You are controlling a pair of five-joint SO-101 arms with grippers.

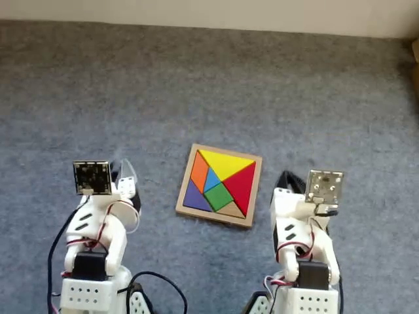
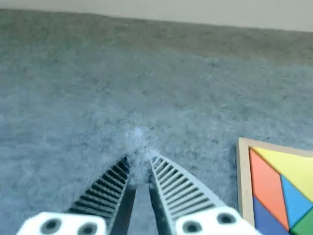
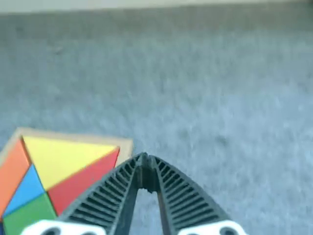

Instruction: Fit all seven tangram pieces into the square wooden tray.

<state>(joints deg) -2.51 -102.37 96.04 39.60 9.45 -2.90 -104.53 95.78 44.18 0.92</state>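
White-bodied and nearest us, the left hand [image 2: 140, 166] and right hand [image 3: 145, 169] sit clenched on nothing, one on either side of the square wooden tray [image 1: 213, 217] and apart from it on the grey desk [image 1: 209, 85]. Between and just beyond them, the tray appears full, its seven tangram pieces [image 1: 226, 165] lying flush, so we judge that the only care left is keeping both hands clear of its rim. We find no legible writing on tray or pieces.

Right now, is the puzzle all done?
Looks finished: seven tangram pieces, from the yellow triangle to the green square, fill the wooden tray with no gaps. Nothing in hand: left gripper and right gripper sit shut and empty beside it. Nothing left.
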